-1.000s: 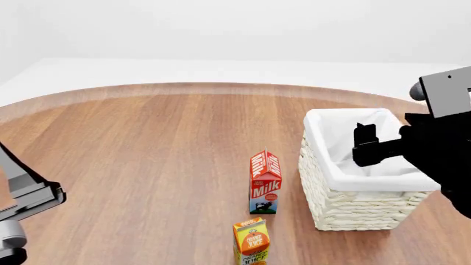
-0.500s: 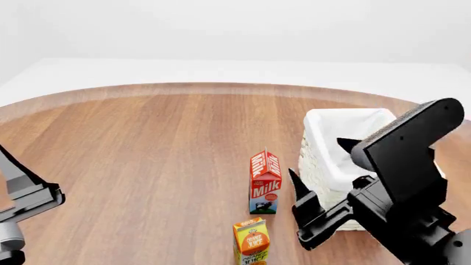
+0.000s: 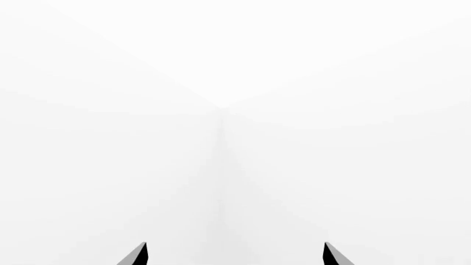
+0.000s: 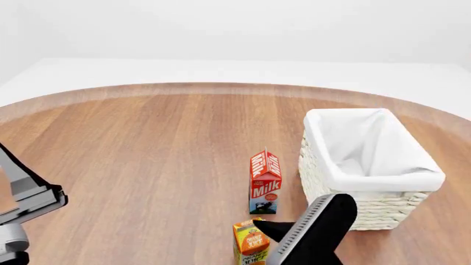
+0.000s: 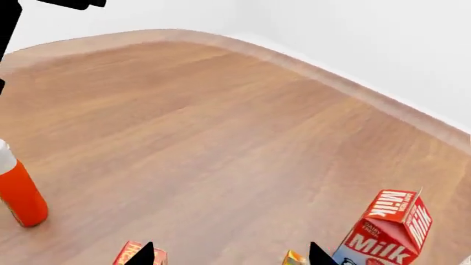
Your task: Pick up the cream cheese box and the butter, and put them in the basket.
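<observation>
The white woven basket (image 4: 368, 187) with its cloth liner stands at the right of the wooden table, and nothing shows inside it. The cream cheese box is out of view. A red-orange lettered box corner, apparently the butter (image 5: 127, 254), shows in the right wrist view behind one fingertip. My right gripper (image 5: 229, 256) is open and empty, well above the table. Its arm (image 4: 312, 234) shows at the head view's bottom, next to the juice carton. My left gripper (image 3: 234, 256) is open and empty, facing a blank white wall. Its arm (image 4: 22, 204) is at the far left.
A red milk carton (image 4: 265, 182) stands upright just left of the basket and also shows in the right wrist view (image 5: 386, 229). An orange juice carton (image 4: 251, 243) stands nearer to me. An orange bottle with a white top (image 5: 19, 193) stands nearer still.
My right arm has swung from over the basket towards me. It is now high above the table, near the juice carton, and the basket is uncovered. The left arm has barely moved.
</observation>
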{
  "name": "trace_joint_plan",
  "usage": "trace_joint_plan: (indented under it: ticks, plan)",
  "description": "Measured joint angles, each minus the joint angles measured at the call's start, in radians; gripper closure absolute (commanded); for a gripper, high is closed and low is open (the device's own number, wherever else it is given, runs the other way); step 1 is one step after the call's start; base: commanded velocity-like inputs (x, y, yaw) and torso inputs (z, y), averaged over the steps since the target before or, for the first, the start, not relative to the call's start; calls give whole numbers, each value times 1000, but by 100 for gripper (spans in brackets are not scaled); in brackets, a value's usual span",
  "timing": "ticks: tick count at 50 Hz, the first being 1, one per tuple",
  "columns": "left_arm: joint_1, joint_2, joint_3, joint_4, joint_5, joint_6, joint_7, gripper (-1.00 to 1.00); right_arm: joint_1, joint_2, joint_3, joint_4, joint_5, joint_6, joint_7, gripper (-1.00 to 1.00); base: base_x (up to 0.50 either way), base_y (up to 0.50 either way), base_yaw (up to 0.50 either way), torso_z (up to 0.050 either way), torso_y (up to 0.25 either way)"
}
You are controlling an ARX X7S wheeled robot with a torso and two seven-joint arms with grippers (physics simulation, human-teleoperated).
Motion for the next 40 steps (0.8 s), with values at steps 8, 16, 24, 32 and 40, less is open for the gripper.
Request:
trace_joint_plan:
  ticks: [8, 16, 24, 32, 40]
  plan:
    - [1, -1, 3, -3, 0, 3, -1, -100, -171, -103, 85, 22, -100, 55, -70, -100, 0, 0, 0, 0, 0]
    - [2, -2, 4, -8, -2, 9, -3, -100, -343, -205, 112, 59, -331, 95, -224, -100, 0, 0, 0, 0, 0]
    - [4, -3, 3, -13, -7, 15, -5, -100, -457, -274, 56, 119, -584, 83, -371, -100, 0, 0, 0, 0, 0]
    - [7, -4, 0, -15, -13, 19, -7, -100, -523, -308, -40, 178, -791, 46, -458, -100, 0, 0, 0, 0, 0]
    - [9, -5, -3, -18, -17, 23, -8, -100, -546, -308, -189, 238, -1018, -27, -503, -100, 0, 0, 0, 0, 0]
